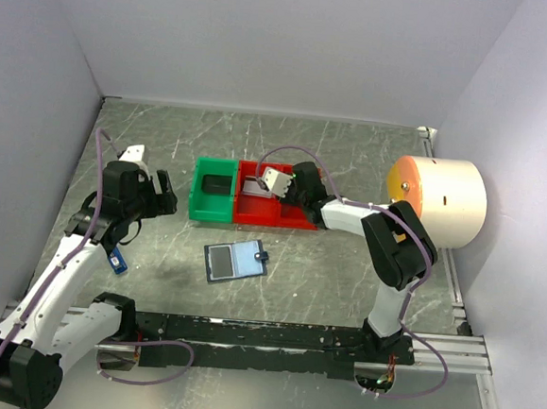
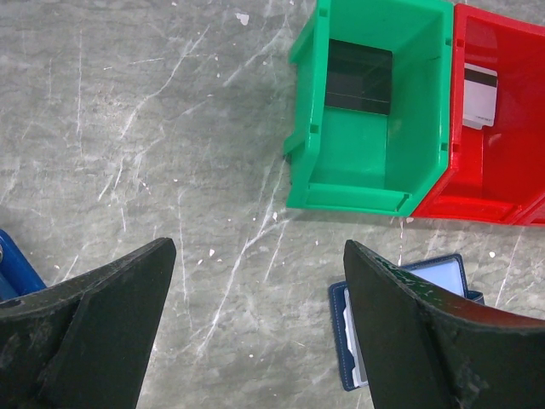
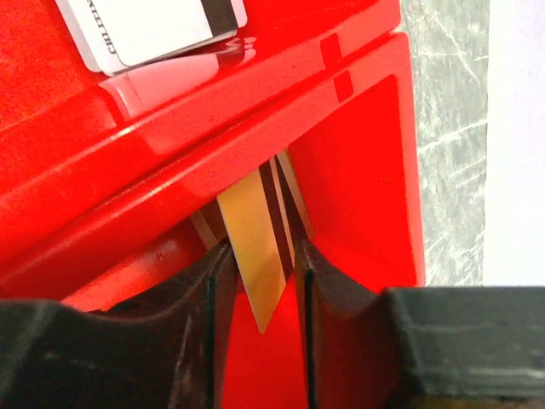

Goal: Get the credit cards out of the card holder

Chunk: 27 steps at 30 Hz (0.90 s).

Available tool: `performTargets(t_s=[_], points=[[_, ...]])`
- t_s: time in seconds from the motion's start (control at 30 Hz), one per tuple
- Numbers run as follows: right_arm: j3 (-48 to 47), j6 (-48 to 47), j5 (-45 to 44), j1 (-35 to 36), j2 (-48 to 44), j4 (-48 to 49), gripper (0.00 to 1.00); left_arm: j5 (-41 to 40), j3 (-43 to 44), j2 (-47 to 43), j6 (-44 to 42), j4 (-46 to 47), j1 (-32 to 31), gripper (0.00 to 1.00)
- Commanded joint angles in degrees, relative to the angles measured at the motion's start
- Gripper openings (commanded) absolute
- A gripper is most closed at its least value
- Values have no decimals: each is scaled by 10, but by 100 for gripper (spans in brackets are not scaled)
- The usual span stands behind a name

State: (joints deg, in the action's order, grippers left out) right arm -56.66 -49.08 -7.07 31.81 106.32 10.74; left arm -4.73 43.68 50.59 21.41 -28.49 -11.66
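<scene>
Reaching into the red bin (image 1: 268,219), the right gripper (image 3: 264,251) jaws stand narrowly parted around a tan credit card (image 3: 251,213), hold unclear; the left gripper (image 2: 260,251) jaws gape empty left of that bin, and the card holder (image 1: 236,260) lies open in front of it.

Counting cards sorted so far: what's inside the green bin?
One dark card sits at the far end of the green bin; anything beneath or behind it is hidden.
</scene>
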Motion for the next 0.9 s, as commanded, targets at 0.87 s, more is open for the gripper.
performTargets(t_s=[0.87], points=[[92,785,231,-2,-291,14,44,178,-31,15,60,17,3,83]])
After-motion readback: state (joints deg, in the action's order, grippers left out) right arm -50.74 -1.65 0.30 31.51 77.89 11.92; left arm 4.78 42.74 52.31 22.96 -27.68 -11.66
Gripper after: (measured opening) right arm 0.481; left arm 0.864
